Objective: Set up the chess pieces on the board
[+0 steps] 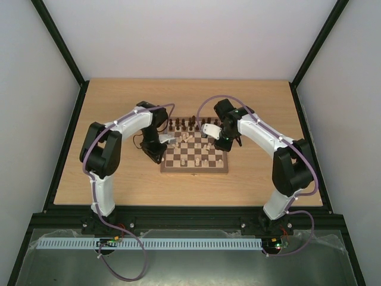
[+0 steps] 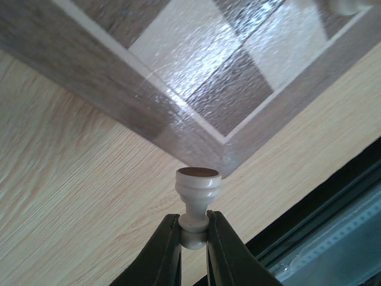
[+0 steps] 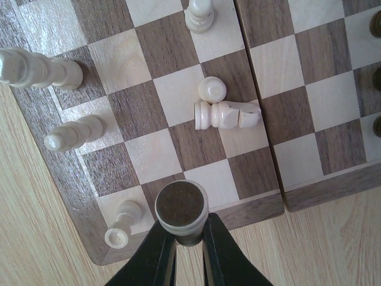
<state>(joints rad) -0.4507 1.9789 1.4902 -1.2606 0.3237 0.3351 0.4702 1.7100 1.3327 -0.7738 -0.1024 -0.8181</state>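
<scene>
Plainly, both arms are carrying something. The left pincer [image 2: 193,229] is clamped on the slim neck of a cream piece [image 2: 198,190]. The piece's long axis runs straight out along the fingers, with its wide base at the far end. Just past that base is a corner of the board [image 2: 196,71], so this piece hangs over the bare surface [image 2: 71,196], close beside the board but not yet above a square.

The right pincer [image 3: 189,229] is clamped on a second cream piece [image 3: 181,208]. It hangs over the board's outer row of squares, near a corner, with the dark felt underside turned up towards the wrist camera. The right arm looks the nearer of the two to a set-down.

What matters most, I think, is the direction each base faces. The felt shows on both, so neither base seems to be squarely down, and each piece probably needs tilting before it can stand. A toppled knight [image 3: 229,114] lies on its side a few squares further in from the right pincer, well apart from it.
</scene>
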